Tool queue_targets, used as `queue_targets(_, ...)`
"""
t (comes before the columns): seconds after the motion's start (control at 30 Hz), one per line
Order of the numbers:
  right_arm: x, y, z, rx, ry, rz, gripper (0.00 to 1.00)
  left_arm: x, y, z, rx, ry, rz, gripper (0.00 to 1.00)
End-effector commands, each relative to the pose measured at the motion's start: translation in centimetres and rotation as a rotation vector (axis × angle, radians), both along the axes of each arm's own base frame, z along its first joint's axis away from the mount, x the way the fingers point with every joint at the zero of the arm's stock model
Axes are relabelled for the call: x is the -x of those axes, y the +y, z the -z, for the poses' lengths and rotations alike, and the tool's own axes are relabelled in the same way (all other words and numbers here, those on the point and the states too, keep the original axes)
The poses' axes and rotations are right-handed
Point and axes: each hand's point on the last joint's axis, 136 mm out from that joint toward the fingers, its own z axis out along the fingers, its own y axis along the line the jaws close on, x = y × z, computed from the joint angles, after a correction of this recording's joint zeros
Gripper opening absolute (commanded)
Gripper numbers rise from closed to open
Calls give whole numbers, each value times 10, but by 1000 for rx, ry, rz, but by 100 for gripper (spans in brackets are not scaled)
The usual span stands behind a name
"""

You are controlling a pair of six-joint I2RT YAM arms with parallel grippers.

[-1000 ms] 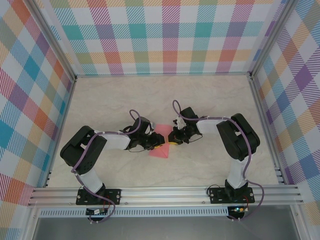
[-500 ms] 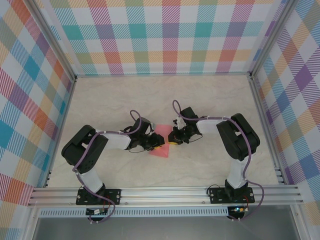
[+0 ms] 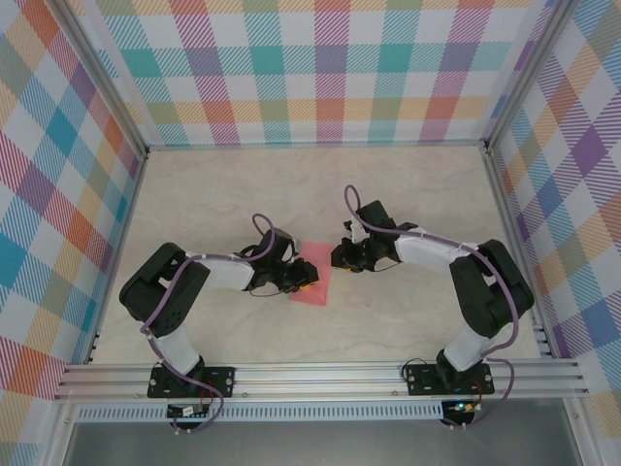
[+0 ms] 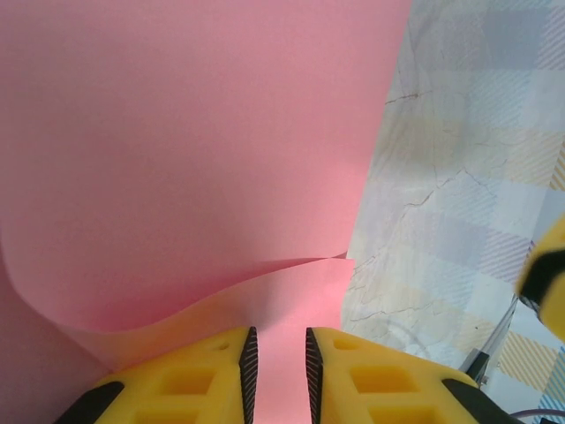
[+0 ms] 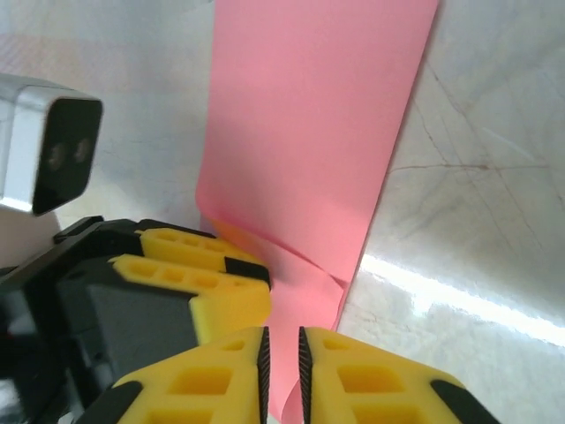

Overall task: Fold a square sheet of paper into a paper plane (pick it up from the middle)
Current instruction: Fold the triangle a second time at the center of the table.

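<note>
Right arm's elbow is swinging outward | our left fingers (image 4: 278,367) are resting on folded paper (image 4: 194,150) | right fingers (image 5: 282,362) are narrowly straddling its edge | no writing visible

On the marble table (image 3: 408,194), both arms flank the pink paper (image 3: 315,288), left pincer (image 3: 307,277) touching it.

Bare counter (image 3: 291,189) lies open beyond the arms; the left end effector (image 3: 307,279) and right end effector (image 3: 340,260) crowd the pink sheet (image 3: 312,291) between them.
</note>
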Motion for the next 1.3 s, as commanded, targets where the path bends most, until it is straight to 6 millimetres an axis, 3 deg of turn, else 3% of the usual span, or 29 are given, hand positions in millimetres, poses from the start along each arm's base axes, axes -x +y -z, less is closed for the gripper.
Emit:
queue_targets(0.0,30,0,11,23,67,-17,15,12,17,21,-98,50,-23,23)
queue_targets(0.23,63,23,12,6,96,-70,9,13,22,28,-118,59,-46,17)
queue_targets(0.6,63,50,25,38,105,-108,8,22,30,39,-134,77,-64,12)
queue_targets(1.0,80,40,53,119,182,-113,9,27,35,42,-137,79,-70,12)
queue_targets(1.27,84,30,60,175,189,-116,9,27,36,43,-143,81,-77,12)
